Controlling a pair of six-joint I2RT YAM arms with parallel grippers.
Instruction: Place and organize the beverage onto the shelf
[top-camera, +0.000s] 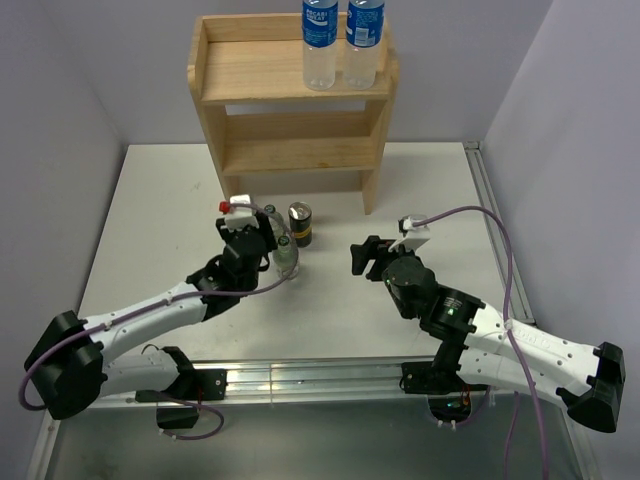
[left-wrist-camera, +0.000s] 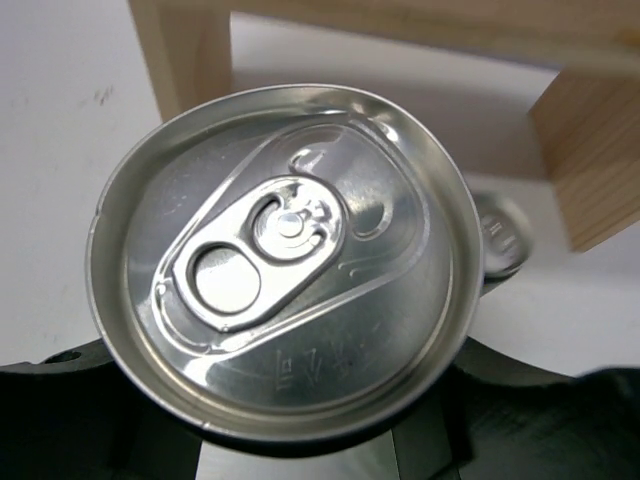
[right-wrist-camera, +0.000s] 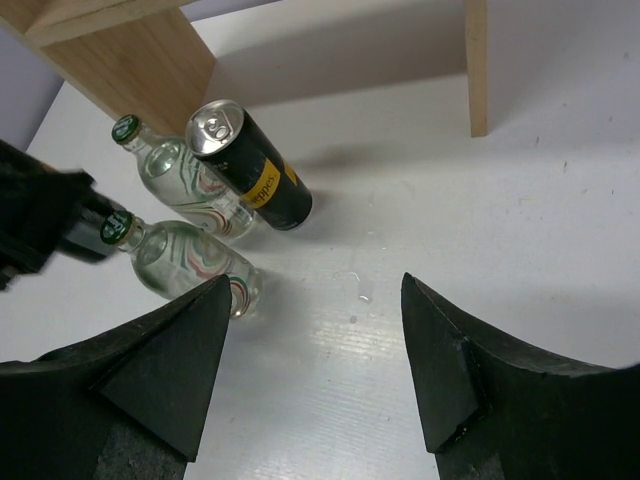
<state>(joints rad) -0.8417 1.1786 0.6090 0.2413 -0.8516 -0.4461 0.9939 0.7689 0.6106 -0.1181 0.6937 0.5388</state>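
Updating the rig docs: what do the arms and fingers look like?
Left arm and right arm: white link shells, black joint housings. A purple cable loops along each to a small white wrist module. Fingers are matte black wedges. Green light on the right arm.

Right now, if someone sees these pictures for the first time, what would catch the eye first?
A silver-topped can fills the left wrist view, gripped by the left hand. On the wooden shelf, two blue-labelled plastic bottles stand at the right of the top tier, while a black can and two green-capped glass bottles stand on the table in front.
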